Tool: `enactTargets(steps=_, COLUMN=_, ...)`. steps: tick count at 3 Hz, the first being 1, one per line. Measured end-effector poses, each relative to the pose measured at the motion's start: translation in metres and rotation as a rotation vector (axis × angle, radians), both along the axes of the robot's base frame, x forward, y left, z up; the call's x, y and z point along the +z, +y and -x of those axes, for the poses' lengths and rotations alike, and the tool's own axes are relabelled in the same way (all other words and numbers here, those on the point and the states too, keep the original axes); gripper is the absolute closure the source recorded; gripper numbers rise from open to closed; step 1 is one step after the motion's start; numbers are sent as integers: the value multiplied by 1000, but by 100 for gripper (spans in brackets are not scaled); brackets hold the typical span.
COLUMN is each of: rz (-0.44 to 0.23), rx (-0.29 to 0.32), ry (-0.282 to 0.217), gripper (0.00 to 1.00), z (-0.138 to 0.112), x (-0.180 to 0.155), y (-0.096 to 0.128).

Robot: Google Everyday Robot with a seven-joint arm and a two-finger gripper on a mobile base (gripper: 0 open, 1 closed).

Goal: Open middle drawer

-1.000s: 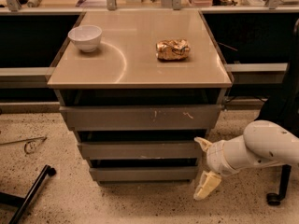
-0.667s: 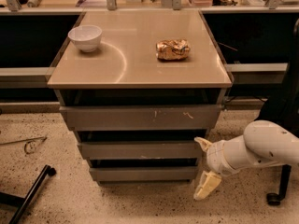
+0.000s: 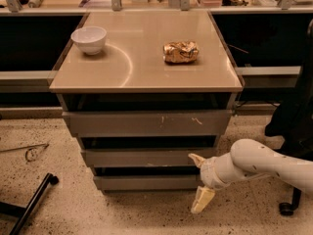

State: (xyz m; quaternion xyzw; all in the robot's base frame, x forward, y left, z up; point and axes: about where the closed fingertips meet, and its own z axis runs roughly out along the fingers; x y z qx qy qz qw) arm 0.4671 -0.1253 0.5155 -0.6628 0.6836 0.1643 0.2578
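Observation:
The drawer cabinet has three grey handleless fronts stacked under a tan top. The middle drawer [image 3: 142, 157] is the medium-width front, between the widest scratched front [image 3: 146, 123] above and the narrowest front [image 3: 146, 182] below. It stands slightly forward of the cabinet body. My gripper [image 3: 199, 184] is at the right end of the middle drawer, on the white arm coming in from the right. It is open: one cream fingertip [image 3: 197, 159] sits at the drawer front's right end, the other finger [image 3: 202, 199] hangs low over the floor.
A white bowl [image 3: 89, 39] and a crumpled gold snack bag [image 3: 181, 52] sit on the cabinet top [image 3: 142, 67]. A black chair leg [image 3: 29, 204] lies on the speckled floor at left. A dark chair base [image 3: 288, 207] is at right.

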Motion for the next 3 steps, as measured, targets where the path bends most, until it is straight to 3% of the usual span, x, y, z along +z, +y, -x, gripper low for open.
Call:
enactTargets(steps=1, rz=0, rx=0, ry=0, gripper=0, z=0, x=0, y=0)
enactTargets(steps=2, rz=-19, rx=9, ry=-58, gripper=0, z=-14, x=-6, y=8)
enactTargets(steps=3, rz=-45, rx=4, ry=-207, gripper=0, z=-35, x=-12, y=15)
